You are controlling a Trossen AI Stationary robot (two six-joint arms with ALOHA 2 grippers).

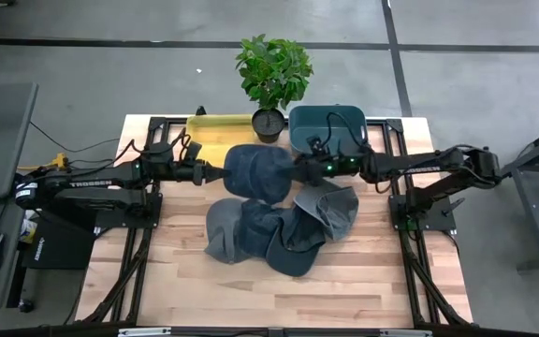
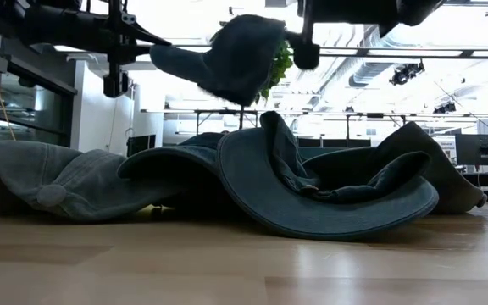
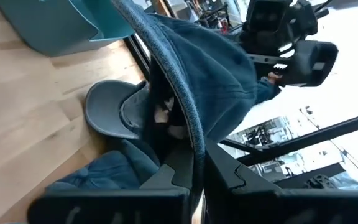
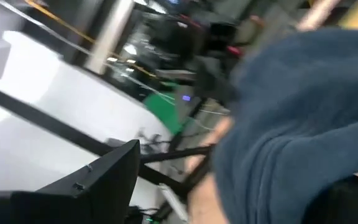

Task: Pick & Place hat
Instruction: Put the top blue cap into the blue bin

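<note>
A dark blue denim hat [image 1: 260,171] hangs in the air over the middle of the table, above a pile of several similar hats [image 1: 279,229]. My left gripper [image 1: 215,172] reaches in level from the table's left and is shut on the hat's brim. My right gripper [image 1: 299,171] comes in level from the right and stands open at the hat's crown [image 4: 297,106]. In the low view the hat [image 2: 227,55] floats well above the pile [image 2: 269,182]. My left gripper pinches the edge of the hat's brim [image 3: 194,146] between its two fingers, coming level from the table's left. The hat reaches out beyond the fingers toward the right arm, lifted clear of the pile below. My right gripper's fingers stand at the crown; whether they touch it I cannot tell.
A teal bin [image 1: 330,126] and a yellow bin [image 1: 218,126] stand at the table's far edge, with a potted plant [image 1: 271,75] between them. The pile of hats covers the table's middle. Bare wood [image 1: 279,295] runs along the near edge.
</note>
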